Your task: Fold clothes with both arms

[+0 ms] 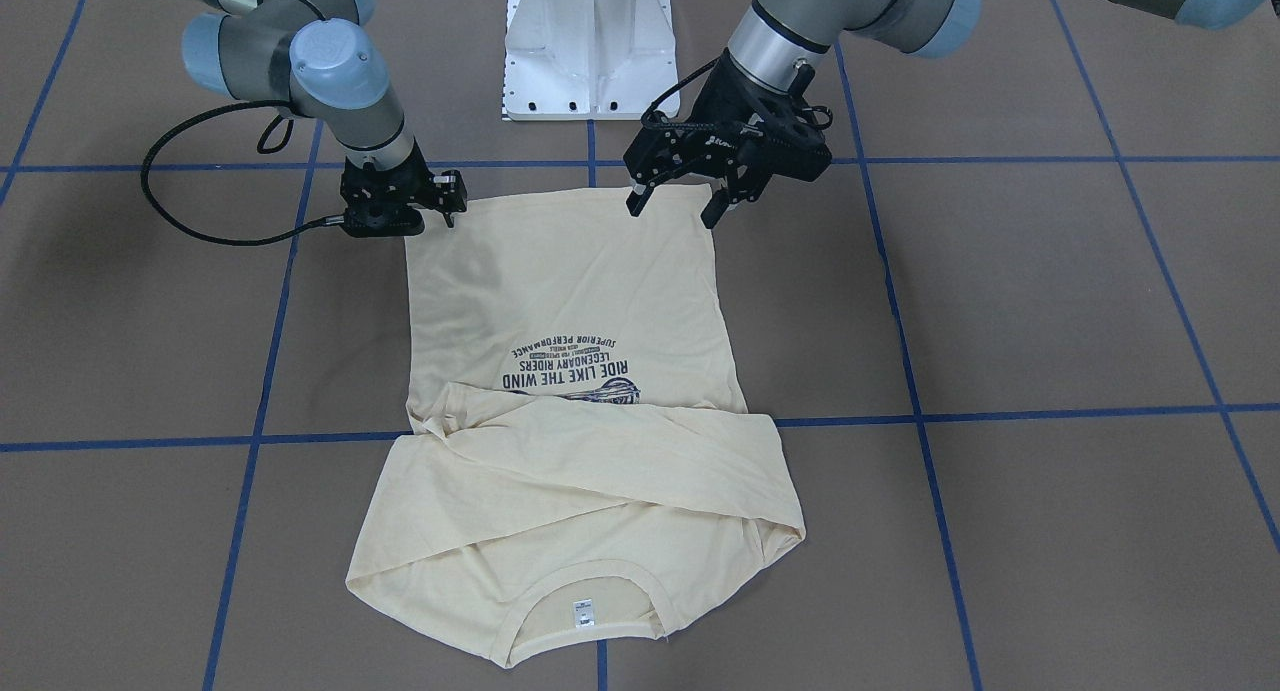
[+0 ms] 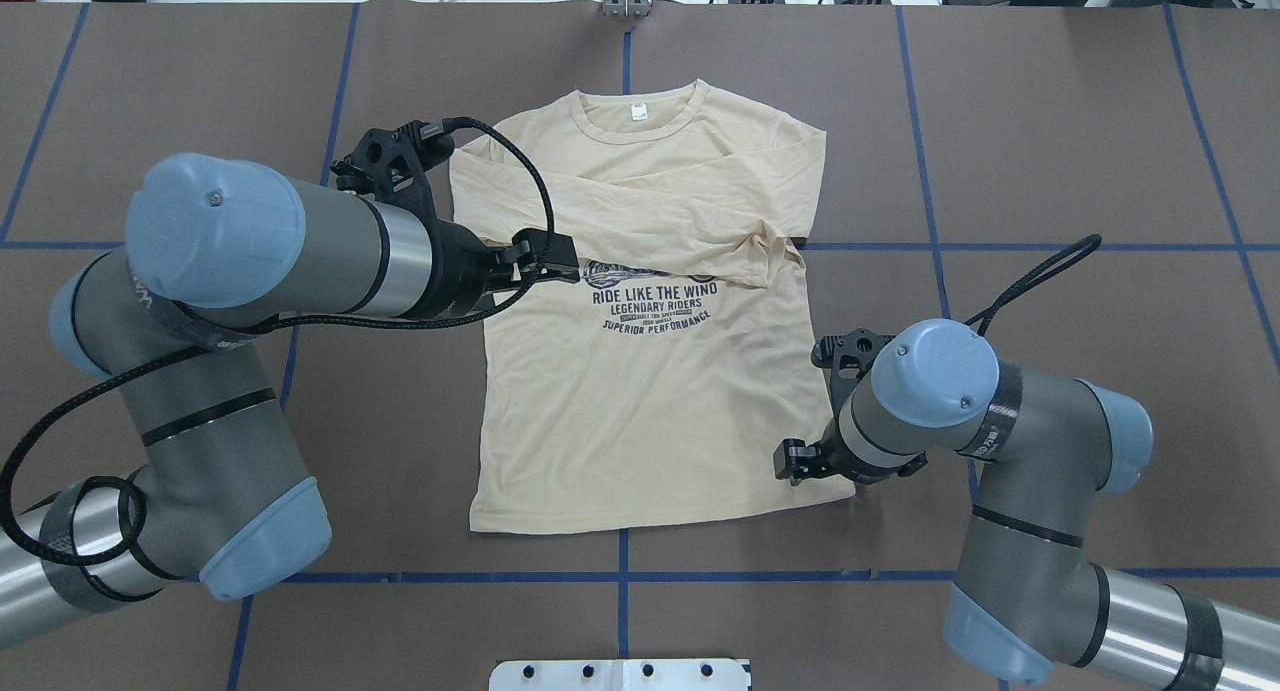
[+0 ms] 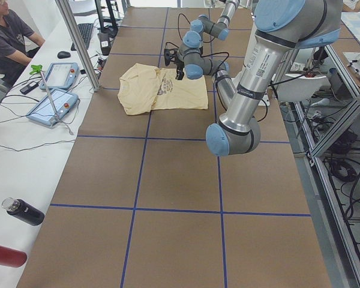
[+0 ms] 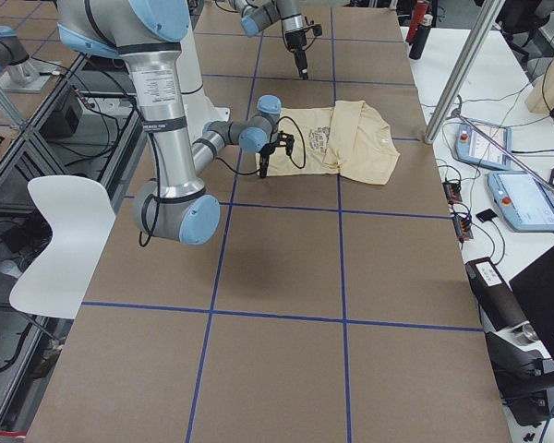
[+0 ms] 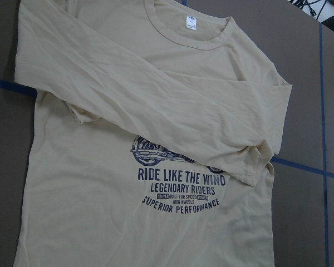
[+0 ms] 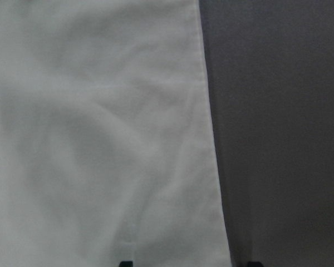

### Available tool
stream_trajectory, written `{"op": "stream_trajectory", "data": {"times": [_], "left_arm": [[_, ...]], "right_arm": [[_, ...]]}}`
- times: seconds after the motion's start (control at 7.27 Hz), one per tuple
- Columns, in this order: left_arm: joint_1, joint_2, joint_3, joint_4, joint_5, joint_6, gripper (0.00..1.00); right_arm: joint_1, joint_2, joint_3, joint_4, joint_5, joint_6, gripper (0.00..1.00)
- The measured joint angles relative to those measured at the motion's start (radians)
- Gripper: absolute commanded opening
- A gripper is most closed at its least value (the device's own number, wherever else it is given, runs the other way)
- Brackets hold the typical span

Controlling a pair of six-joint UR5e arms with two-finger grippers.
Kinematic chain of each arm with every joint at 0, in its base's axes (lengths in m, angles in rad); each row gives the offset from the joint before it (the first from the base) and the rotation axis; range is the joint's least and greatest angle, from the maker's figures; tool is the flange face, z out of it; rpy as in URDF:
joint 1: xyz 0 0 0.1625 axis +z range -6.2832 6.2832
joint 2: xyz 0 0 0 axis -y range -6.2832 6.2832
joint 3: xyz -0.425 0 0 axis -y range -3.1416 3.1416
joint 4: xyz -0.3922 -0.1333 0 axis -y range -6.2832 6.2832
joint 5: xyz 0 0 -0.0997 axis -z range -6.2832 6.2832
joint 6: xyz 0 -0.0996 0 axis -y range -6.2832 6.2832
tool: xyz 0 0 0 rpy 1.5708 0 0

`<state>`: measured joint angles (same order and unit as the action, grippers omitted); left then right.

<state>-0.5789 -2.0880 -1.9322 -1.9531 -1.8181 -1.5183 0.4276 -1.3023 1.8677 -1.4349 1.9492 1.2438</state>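
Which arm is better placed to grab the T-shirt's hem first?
Right, probably. The right gripper sits low and open at a hem corner of the T-shirt, its wrist view close on the fabric edge. The left gripper hangs open higher, seeing most of the shirt.

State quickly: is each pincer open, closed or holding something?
Left pincer: open, holding nothing.
Right pincer: open, straddling the edge of the shirt.

Pale yellow shirt (image 1: 560, 291) with dark blue words and picture (image 1: 575, 366), small white label (image 1: 583, 612), brown table (image 1: 1050, 301) with blue line squares, grey left arm (image 1: 880, 1) and right arm (image 1: 375, 121), light blue caps (image 1: 335, 61), black left gripper (image 1: 675, 211), black right gripper (image 1: 435, 216), black cable (image 1: 160, 201), white base (image 1: 590, 41).
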Motion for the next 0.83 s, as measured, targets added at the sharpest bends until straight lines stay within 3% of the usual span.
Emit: {"op": "stream_trajectory", "data": {"times": [0.41,0.55,0.83], "left_arm": [[0.001,0.0,-0.001,0.0,0.0,0.001,1.0],[0.001,0.0,-0.001,0.0,0.0,0.0,1.0],[0.001,0.0,-0.001,0.0,0.0,0.0,1.0]], "right_arm": [[0.002,-0.005,0.002,-0.004,0.004,0.0,0.58],[0.002,-0.003,0.003,-0.006,0.005,0.0,0.43],[0.002,-0.002,0.01,-0.011,0.006,0.0,0.04]]}}
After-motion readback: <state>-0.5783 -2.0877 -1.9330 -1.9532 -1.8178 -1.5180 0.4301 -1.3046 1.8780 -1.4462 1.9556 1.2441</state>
